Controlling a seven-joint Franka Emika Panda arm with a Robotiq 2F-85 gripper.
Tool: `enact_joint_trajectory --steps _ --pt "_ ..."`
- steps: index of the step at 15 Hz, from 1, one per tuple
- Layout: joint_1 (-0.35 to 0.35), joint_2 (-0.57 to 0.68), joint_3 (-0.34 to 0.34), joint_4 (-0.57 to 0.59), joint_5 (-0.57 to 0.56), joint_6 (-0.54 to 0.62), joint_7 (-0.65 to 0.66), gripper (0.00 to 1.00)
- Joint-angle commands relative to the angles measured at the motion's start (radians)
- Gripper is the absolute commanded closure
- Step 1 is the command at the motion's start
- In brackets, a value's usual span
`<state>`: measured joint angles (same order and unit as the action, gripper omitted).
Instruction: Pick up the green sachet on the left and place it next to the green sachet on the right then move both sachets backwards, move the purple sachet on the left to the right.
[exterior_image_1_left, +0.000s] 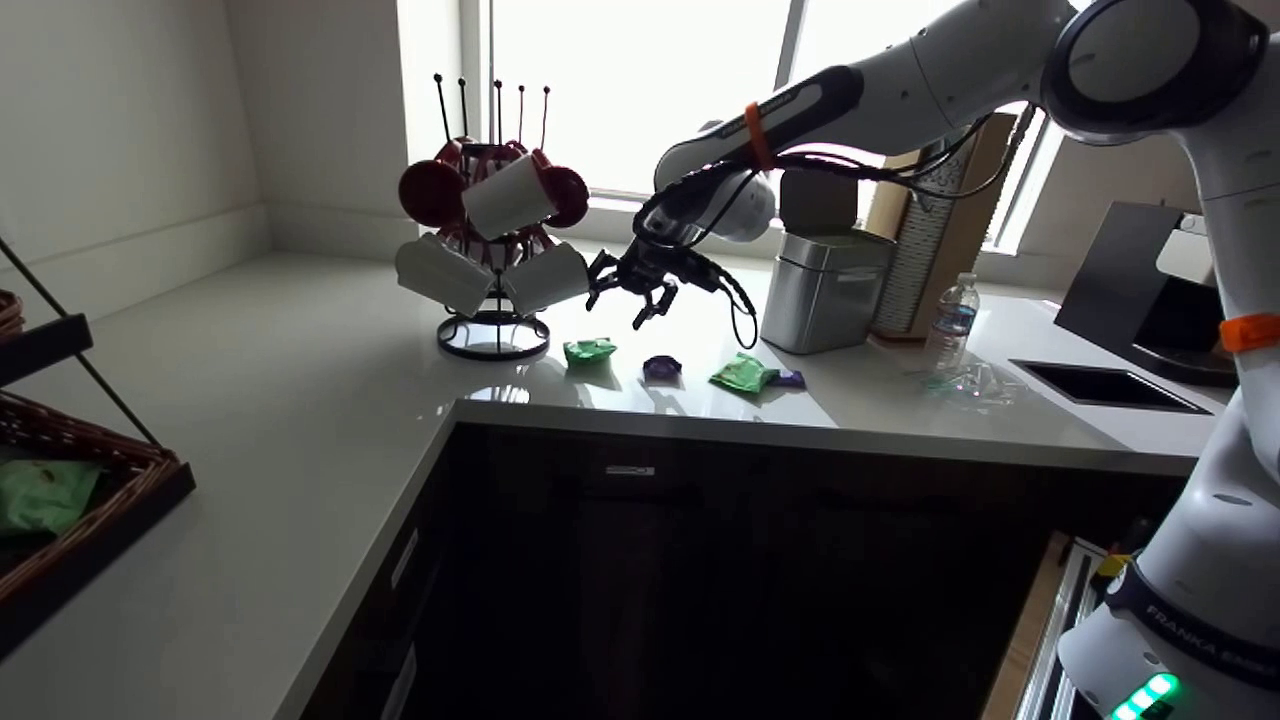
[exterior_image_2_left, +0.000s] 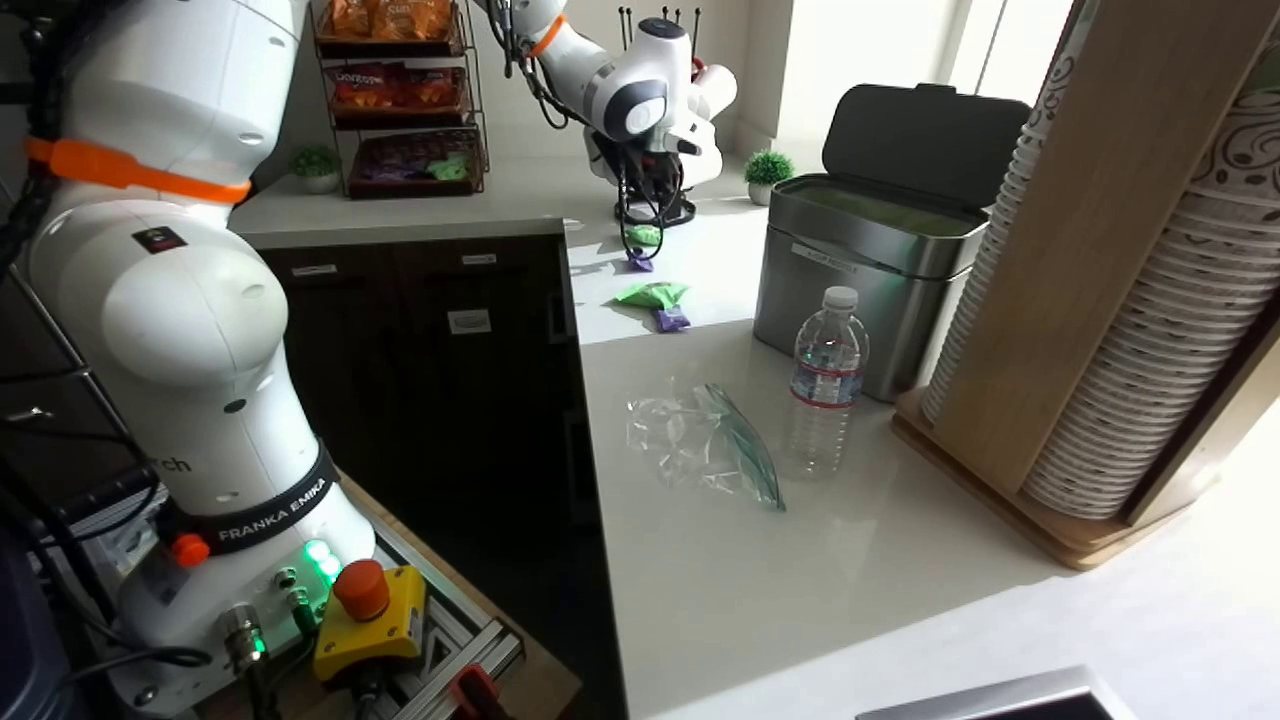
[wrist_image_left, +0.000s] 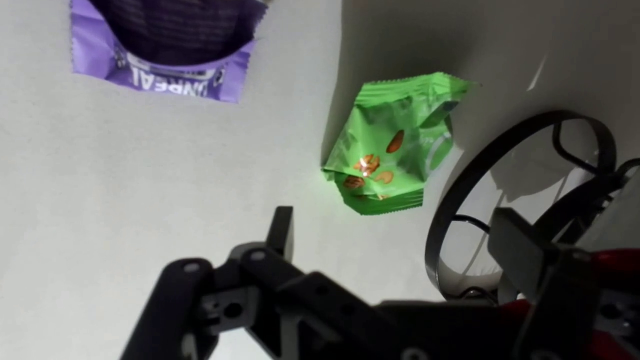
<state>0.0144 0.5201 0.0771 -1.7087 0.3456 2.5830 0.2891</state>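
Note:
A green sachet (exterior_image_1_left: 590, 351) lies on the counter near the mug rack; it also shows in an exterior view (exterior_image_2_left: 644, 236) and in the wrist view (wrist_image_left: 395, 145). A purple sachet (exterior_image_1_left: 661, 368) lies to its right, and in the wrist view it shows at the top left (wrist_image_left: 175, 55). Another green sachet (exterior_image_1_left: 745, 373) lies further right, against a second purple packet (exterior_image_1_left: 790, 379); both show in an exterior view, the green (exterior_image_2_left: 652, 295) and the purple (exterior_image_2_left: 671, 319). My gripper (exterior_image_1_left: 614, 313) is open and empty above the counter, over the left green sachet's far side. Its fingers (wrist_image_left: 394, 220) are spread wide.
The mug rack (exterior_image_1_left: 493, 340) stands close beside the gripper, its base ring beside the green sachet. A metal bin (exterior_image_1_left: 828, 295), cup holder (exterior_image_2_left: 1000, 300), water bottle (exterior_image_2_left: 828, 375) and plastic bag (exterior_image_2_left: 700, 440) stand or lie to the right. The counter's front edge (exterior_image_1_left: 640, 425) is near the sachets.

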Motion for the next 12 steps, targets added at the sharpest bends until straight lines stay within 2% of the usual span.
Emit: enact_joint_trajectory --steps 1,4,8,10,12 --pt "-0.025 0.057 0.042 0.072 0.045 -0.050 -0.060 0.00" --pt "-0.054 0.055 0.065 0.081 0.068 -0.110 -0.120 0.00" --pt "-0.060 0.053 0.058 0.094 0.070 -0.158 -0.138 0.00" --pt "-0.057 0.043 0.040 0.085 0.068 -0.129 -0.116 0.00" --pt "-0.080 0.027 0.057 0.068 0.124 -0.062 -0.135 0.00"
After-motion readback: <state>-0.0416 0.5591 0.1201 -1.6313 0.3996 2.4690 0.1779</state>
